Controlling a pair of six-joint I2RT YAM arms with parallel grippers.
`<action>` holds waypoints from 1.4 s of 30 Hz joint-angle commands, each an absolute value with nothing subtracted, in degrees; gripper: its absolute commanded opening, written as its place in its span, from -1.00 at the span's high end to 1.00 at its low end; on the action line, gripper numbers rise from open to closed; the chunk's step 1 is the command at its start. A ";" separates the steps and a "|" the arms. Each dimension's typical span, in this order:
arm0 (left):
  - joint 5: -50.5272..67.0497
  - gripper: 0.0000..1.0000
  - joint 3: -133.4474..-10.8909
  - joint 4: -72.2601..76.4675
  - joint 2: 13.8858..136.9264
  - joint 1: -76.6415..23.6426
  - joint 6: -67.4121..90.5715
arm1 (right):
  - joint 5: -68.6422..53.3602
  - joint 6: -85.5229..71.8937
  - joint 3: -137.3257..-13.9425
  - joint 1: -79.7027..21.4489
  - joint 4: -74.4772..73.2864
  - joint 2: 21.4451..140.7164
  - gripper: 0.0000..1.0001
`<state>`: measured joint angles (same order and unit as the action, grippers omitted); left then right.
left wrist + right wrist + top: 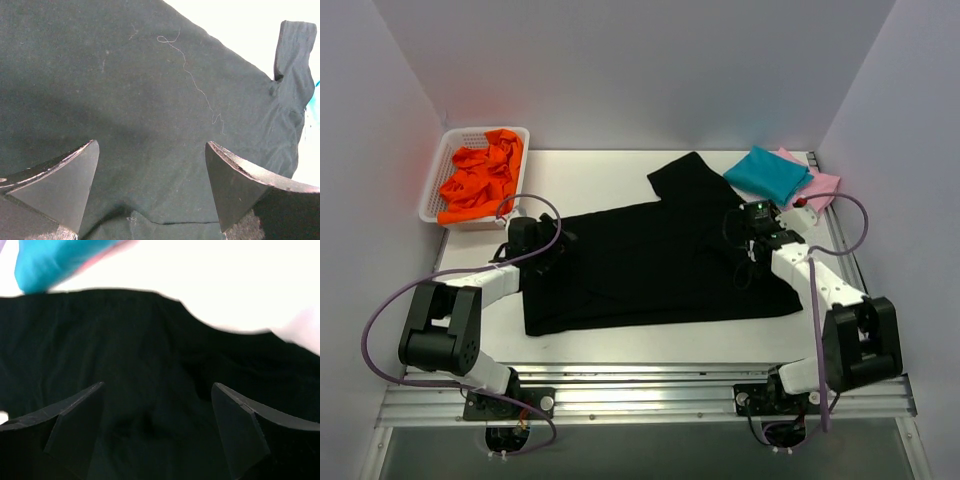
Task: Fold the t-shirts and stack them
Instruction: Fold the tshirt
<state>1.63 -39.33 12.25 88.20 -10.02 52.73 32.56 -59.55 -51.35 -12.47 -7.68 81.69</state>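
1. The tabletop point(590, 175) is white and fills the middle of the overhead view. Judging by how things lie, the step in hand is folding the large shirt spread on it. Stacking that one has not yet begun.
2. The black shirt point(650, 270) covers the centre of the frame.
   - The next move likely calls for a firm pinch on a side edge or the sleeve. That part then has to be carried over the body without dragging the whole cloth along.
   - It lies mostly flat, with shallow creases.
   - One sleeve points toward the upper middle of the frame.
   - A pale loose thread runs across it in the left wrist view.
3. A white basket point(438, 170) sits at the upper left, heaped with crumpled orange cloth point(480, 180).
4. The teal shirt point(767, 173) lies folded at the upper right, on top of the folded pink shirt point(823, 187) — both just beyond the black shirt's far right corner.
5. The left hand point(150, 145) hovers over the black shirt's left edge. Its fingers are spread wide and grasp nothing.
6. The right hand point(157, 385) is over the shirt's right side, below the teal bundle — it is also spread, and only dark cloth shows beneath the gap.
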 commanded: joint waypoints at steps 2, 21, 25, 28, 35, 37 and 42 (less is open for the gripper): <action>2.20 -0.92 -39.46 13.80 86.22 -10.46 52.12 | 33.66 -62.49 -44.31 -14.94 -11.16 74.63 -0.61; 1.14 -0.92 -39.29 13.10 84.46 -13.27 52.38 | 31.73 -64.34 -36.21 -17.14 -2.37 78.83 -0.27; 0.79 -0.92 -39.20 13.01 84.64 -13.27 52.47 | 31.29 -63.81 -36.47 -16.88 -0.88 80.24 0.00; 0.53 -0.92 -39.29 13.18 84.99 -13.45 52.30 | 31.03 -63.46 -36.47 -16.53 -0.53 80.68 0.26; 0.53 -0.92 -39.73 13.36 86.48 -13.54 52.29 | 30.24 -62.14 -36.47 -15.12 1.40 80.60 0.85; 0.53 -0.92 -39.81 13.45 86.57 -13.62 52.29 | 30.15 -61.79 -36.47 -14.94 1.58 80.42 1.00; 0.61 -0.92 -39.81 13.36 86.40 -13.54 52.21 | 30.59 -61.52 -37.09 -14.77 1.67 80.16 1.00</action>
